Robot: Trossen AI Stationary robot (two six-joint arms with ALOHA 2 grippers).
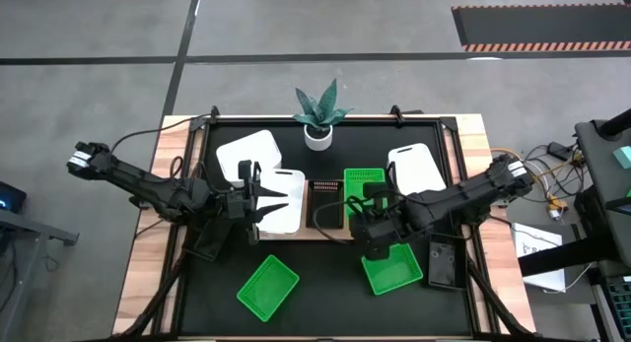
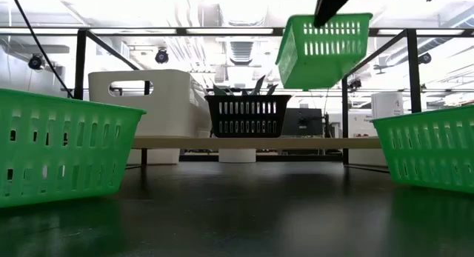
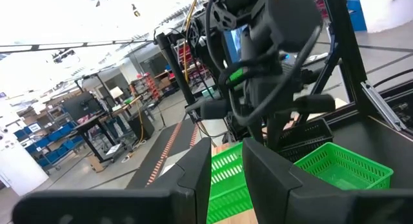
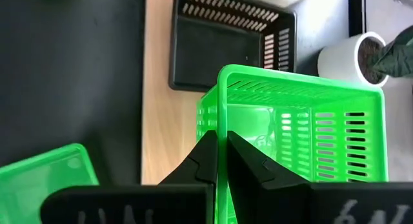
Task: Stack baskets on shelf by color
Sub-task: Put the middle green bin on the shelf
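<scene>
Near edge of the black-matted surface (image 1: 325,293): two bright green slotted plastic baskets rest on it, one at near left (image 1: 267,287), tilted in plan, one at near right (image 1: 393,271).

Right tool (image 4: 219,161): clenched on the near wall of a third bright green slotted basket (image 4: 303,137), fingers pinching the rim from both sides. In the low view this basket (image 2: 323,49) hangs tilted in the air, clear of the surface, above the right part of the light-brown wooden shelf board (image 2: 244,142).

Left tool (image 1: 254,193): over the shelf's left part, above a white basket (image 1: 281,198); fingers close together with a narrow gap, nothing between them.

On the shelf centre: a black slotted basket (image 4: 229,44).

Further back: two more white baskets, far left (image 1: 246,154) and far right (image 1: 414,167); a white plant pot (image 1: 317,135) at the far edge.
</scene>
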